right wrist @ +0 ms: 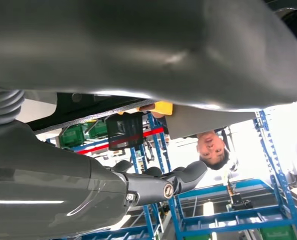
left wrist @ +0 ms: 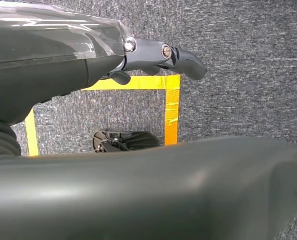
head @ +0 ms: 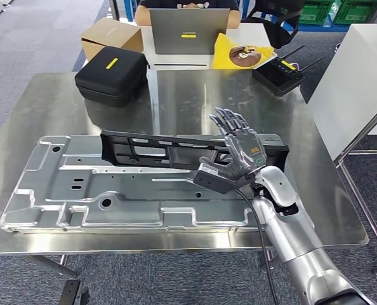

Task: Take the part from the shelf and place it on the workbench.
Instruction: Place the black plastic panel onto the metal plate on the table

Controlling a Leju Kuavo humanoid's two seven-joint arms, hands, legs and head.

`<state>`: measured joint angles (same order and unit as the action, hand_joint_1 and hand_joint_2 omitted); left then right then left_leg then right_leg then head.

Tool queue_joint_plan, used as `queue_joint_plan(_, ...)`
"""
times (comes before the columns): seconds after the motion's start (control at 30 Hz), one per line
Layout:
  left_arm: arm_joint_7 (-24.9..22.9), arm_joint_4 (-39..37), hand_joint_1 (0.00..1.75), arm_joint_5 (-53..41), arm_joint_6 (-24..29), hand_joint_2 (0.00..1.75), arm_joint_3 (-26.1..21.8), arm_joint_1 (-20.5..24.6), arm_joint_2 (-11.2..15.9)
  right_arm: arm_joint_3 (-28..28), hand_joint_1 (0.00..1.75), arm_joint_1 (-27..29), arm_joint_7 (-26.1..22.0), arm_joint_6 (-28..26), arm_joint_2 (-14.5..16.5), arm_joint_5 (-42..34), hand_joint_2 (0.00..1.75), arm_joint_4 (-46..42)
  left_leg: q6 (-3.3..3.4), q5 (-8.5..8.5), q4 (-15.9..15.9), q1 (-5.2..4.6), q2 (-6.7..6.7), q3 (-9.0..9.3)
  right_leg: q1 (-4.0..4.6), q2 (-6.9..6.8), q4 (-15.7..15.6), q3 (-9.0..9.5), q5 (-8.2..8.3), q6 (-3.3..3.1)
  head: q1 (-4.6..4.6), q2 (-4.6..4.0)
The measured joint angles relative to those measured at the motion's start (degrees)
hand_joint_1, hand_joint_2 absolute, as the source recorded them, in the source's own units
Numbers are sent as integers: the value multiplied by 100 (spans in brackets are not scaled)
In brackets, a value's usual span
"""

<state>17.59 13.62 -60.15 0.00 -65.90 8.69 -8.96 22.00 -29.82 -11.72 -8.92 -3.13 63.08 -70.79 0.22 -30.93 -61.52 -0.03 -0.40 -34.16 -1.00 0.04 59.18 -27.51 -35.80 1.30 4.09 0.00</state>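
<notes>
On the polished steel workbench (head: 186,101), a large stamped grey metal panel (head: 81,190) is lying flat toward the near edge. A long black plastic part (head: 167,149) with ribbed cut-outs is resting along the far edge of that panel, its length running across the bench. The right hand (head: 234,159) is sitting at the right end of the black part, with the fingers (head: 227,121) spread and pointing upward away from the part and the thick thumb (head: 212,178) lying low across the panel. Whether the thumb is touching the part cannot be told. The hand is gripping nothing.

The left hand (left wrist: 154,55) is hanging over grey carpet (left wrist: 245,75) beside a yellow tape outline (left wrist: 171,105) on the floor. Whether its fingers are spread or curled cannot be told.

Behind the panel, a black zipped case (head: 111,75) with a yellow label is standing on the far left of the bench. Beyond it, a brown cardboard box (head: 111,35), a grey laptop (head: 188,28) and a yellow bag (head: 239,52) are lying on a second table, where a person (head: 186,7) is sitting. A black controller with antennas is lying at the far right corner of the workbench.
</notes>
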Motion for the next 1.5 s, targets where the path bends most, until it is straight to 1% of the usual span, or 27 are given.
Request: queue_joint_plan(1.5,0,0,0,0,0,0,0,0,0,-2,0,0,0,0,0,0,0,0,0,0,0,0,0,1,0,0,0,1,0,0,0,0)
